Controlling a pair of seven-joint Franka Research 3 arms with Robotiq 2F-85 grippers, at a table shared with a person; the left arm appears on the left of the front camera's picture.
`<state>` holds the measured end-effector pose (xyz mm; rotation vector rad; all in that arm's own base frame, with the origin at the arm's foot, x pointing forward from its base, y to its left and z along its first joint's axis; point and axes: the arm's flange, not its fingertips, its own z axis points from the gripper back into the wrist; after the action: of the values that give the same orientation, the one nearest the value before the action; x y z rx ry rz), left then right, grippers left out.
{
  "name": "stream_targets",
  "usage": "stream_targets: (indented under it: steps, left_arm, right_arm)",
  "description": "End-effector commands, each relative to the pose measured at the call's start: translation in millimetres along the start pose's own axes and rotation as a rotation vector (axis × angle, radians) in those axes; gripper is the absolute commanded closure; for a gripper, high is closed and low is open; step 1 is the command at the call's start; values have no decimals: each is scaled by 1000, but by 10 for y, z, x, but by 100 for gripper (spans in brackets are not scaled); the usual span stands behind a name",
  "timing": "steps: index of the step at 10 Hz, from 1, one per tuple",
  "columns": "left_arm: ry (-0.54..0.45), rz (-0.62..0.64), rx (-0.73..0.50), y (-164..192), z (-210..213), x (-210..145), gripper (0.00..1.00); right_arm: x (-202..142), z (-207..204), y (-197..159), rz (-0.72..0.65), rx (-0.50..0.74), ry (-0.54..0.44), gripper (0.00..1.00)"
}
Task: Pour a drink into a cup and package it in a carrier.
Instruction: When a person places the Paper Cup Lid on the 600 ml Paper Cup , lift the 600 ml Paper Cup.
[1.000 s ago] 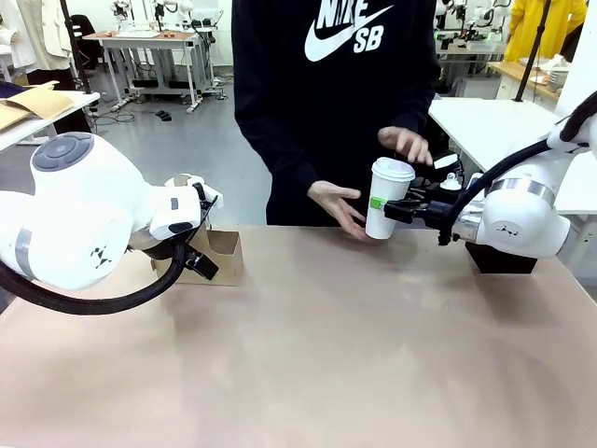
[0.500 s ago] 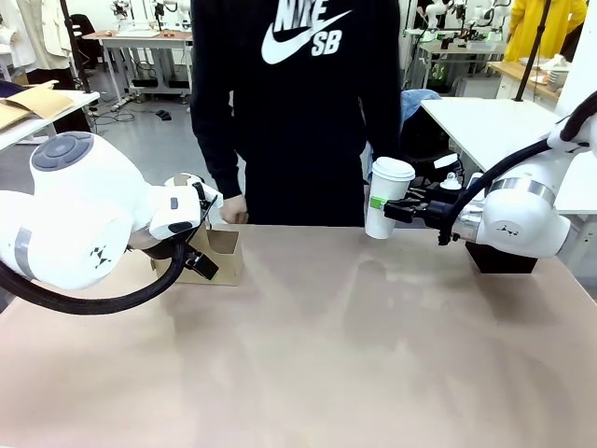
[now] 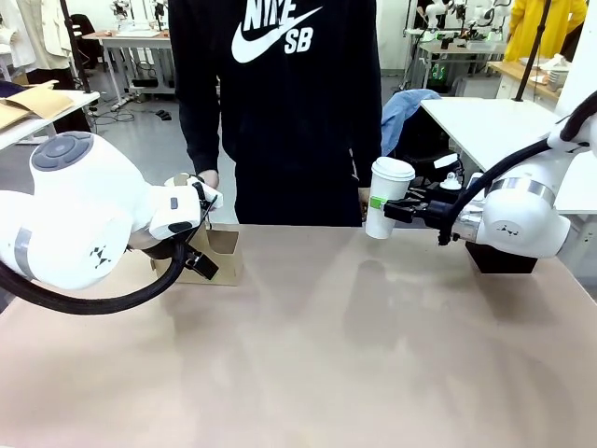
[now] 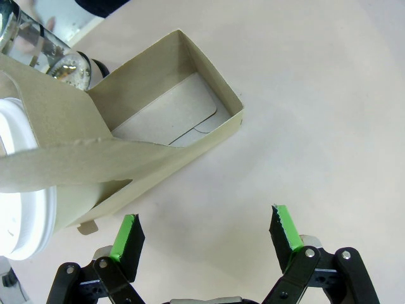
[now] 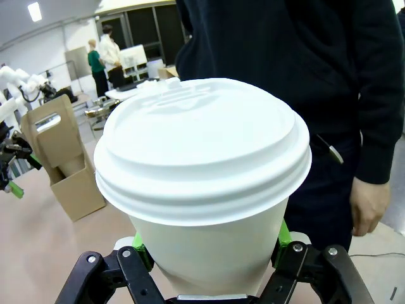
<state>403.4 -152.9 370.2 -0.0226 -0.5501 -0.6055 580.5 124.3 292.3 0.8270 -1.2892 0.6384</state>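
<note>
My right gripper (image 3: pixel 381 213) is shut on the cup (image 3: pixel 384 198), a white paper cup with a domed lid, and holds it upright above the table's far edge. In the right wrist view the cup (image 5: pixel 202 171) sits between the green pads (image 5: pixel 281 239). The brown cardboard carrier (image 3: pixel 221 254) stands at the far left of the table. My left gripper (image 3: pixel 201 263) hangs open just in front of it. In the left wrist view the open gripper (image 4: pixel 205 233) is over bare table beside the carrier (image 4: pixel 171 126). The cup is in view.
A person in a black top stands across the table, one hand (image 3: pixel 207 177) low near the carrier. A glass jug (image 4: pixel 35 47) lies beyond the carrier. A black box (image 3: pixel 504 259) sits under my right arm.
The person has taken both hands off the cup and stepped toward picture left. Both grippers have stayed where they were.
</note>
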Motion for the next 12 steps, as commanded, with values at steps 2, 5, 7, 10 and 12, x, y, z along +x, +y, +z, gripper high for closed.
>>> stream_targets:
  steps: [2,5,7,10,12]
  left_arm:
    - [-1,2,-2,7,2,-3,0]
    - [-1,2,-2,7,2,-3,0]
    - [-1,2,-2,7,2,-3,0]
    - [-1,2,-2,7,2,-3,0]
    - [-1,2,-2,7,2,-3,0]
  right_arm:
    - [63,-15,17,-2,-8,-17,20]
    - [63,-15,17,-2,-8,-17,20]
    - [0,0,0,0,0,0,20]
    - [564,78,230,0,1,20,20]
    - [984,129,374,15,21,31,20]
